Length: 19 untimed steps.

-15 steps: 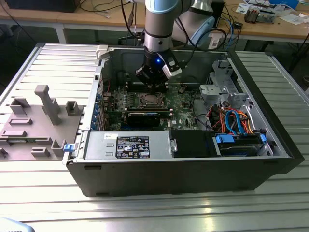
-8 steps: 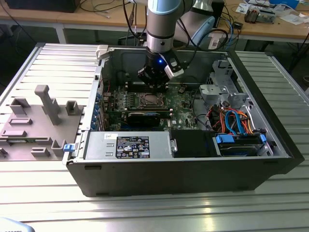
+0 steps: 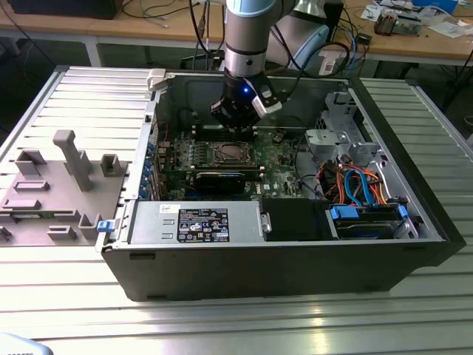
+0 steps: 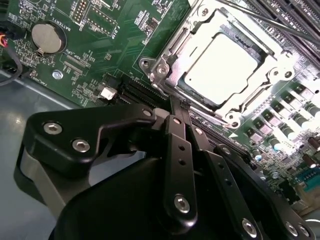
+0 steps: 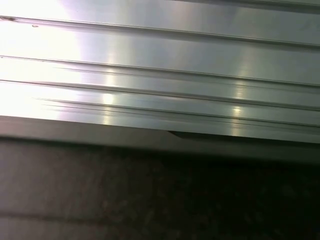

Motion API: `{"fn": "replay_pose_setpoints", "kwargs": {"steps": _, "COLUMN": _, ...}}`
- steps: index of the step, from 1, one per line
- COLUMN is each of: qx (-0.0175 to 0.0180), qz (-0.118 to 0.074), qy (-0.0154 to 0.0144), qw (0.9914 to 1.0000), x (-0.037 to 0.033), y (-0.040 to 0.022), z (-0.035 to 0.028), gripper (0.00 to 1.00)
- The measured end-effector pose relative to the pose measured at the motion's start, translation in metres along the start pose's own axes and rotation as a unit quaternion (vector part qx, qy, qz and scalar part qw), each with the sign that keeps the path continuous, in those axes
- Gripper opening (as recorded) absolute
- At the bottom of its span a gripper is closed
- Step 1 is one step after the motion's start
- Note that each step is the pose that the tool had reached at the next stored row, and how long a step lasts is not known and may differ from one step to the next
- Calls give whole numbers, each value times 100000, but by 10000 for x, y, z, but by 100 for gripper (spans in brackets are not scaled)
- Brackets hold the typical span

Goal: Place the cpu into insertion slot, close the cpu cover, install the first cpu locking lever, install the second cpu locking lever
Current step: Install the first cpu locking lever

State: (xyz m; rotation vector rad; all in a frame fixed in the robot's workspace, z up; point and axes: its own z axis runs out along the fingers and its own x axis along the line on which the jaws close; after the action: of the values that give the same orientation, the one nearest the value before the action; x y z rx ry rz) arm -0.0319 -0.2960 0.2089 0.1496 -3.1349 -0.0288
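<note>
In the second wrist view the cpu [image 4: 220,65], a pale silvery square, lies in the insertion slot [image 3: 231,153] on the green motherboard [image 4: 115,35]. The cpu cover [image 4: 167,60], a silvery metal frame, lies flat around it. A thin metal lever rod [image 4: 265,17] runs along one side of the socket. My gripper [image 4: 178,105] is shut with nothing between its black fingers, and its tips sit just at the socket's edge. In the exterior view the gripper [image 3: 235,126] hangs inside the open computer case, just behind and above the socket.
The case walls [image 3: 295,259] ring the board. A power supply [image 3: 199,222] sits at the front, and drive cages with coloured cables [image 3: 355,185] fill the exterior view's right. A grey fixture tray [image 3: 59,185] lies on the ribbed table [image 5: 160,75] at the left.
</note>
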Motion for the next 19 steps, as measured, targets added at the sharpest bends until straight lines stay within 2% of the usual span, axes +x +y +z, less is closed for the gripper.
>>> {"fn": "replay_pose_setpoints", "kwargs": {"steps": 8, "qx": 142, "qz": -6, "qy": 21, "qw": 100000, "x": 1, "y": -13, "z": -6, "gripper": 11}}
{"fn": "replay_pose_setpoints", "kwargs": {"steps": 13, "qx": 152, "qz": -3, "qy": 19, "qw": 100000, "x": 7, "y": -74, "z": -7, "gripper": 11}}
{"fn": "replay_pose_setpoints", "kwargs": {"steps": 19, "qx": 213, "qz": 3, "qy": 22, "qw": 100000, "x": 10, "y": -109, "z": -7, "gripper": 11}}
